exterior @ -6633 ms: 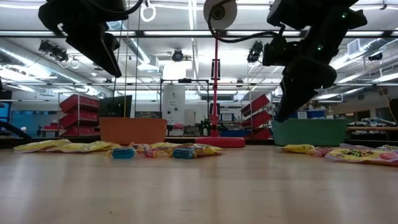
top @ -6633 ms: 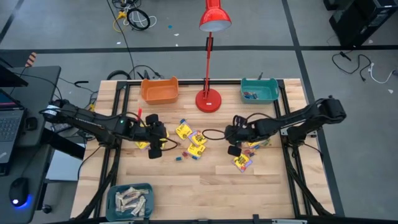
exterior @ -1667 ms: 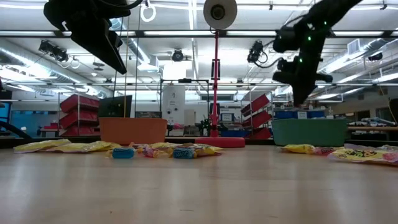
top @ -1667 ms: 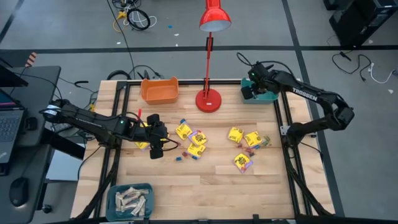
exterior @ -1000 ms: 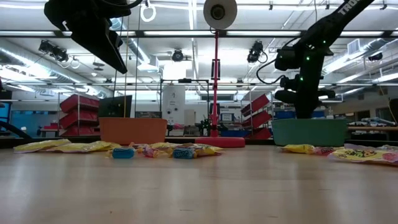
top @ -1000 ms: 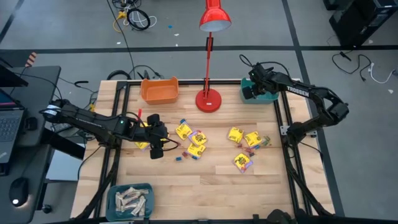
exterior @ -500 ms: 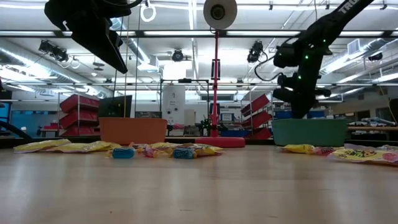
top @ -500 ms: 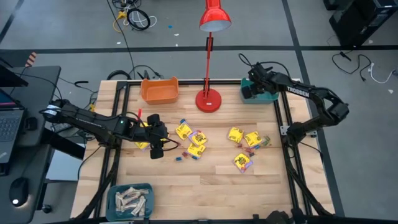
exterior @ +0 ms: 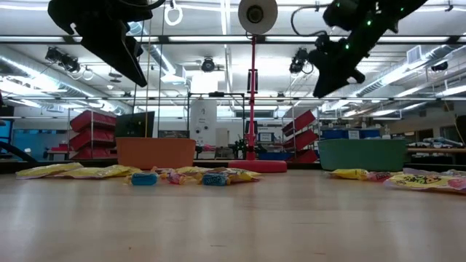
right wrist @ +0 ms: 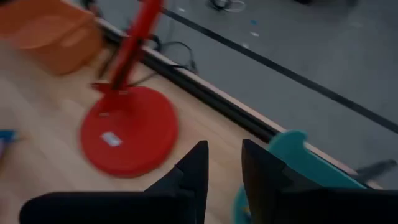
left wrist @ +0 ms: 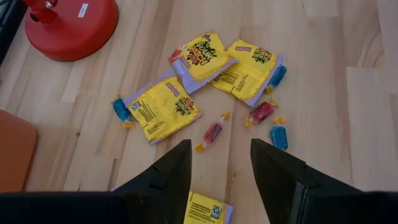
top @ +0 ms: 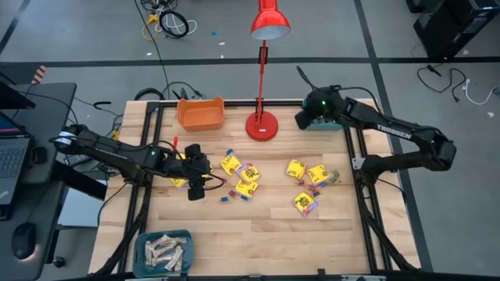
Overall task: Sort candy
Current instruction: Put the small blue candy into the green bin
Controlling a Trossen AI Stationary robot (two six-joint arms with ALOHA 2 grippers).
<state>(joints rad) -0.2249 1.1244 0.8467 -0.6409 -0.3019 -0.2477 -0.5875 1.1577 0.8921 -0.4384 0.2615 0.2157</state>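
Observation:
The candy lies loose mid-table: yellow packets (top: pixel 230 164) (top: pixel 295 169) (top: pixel 305 203) flat on the wood, with small red and blue pieces (top: pixel 226 197) among them. My left gripper (top: pixel 195 187) hovers open above the left cluster; its wrist view shows a yellow packet (left wrist: pixel 165 109) and a small red piece (left wrist: pixel 211 132) beyond the fingers, nothing between them. My right gripper (top: pixel 301 121) hangs open and empty in the air between the red lamp base (top: pixel 262 125) and the far teal bin (top: pixel 332 115).
An orange bin (top: pixel 201 113) stands at the far left of the table. A teal bin (top: pixel 164 251) with pale bars sits at the near left corner. The red lamp's pole (exterior: pixel 253 102) rises at the far middle. Bare wood lies along the near edge.
My right gripper has risen from over the far teal bin and swung toward the table's left, to beside the lamp base, tipping up toward level as it went. The left arm and the candy have stayed put.

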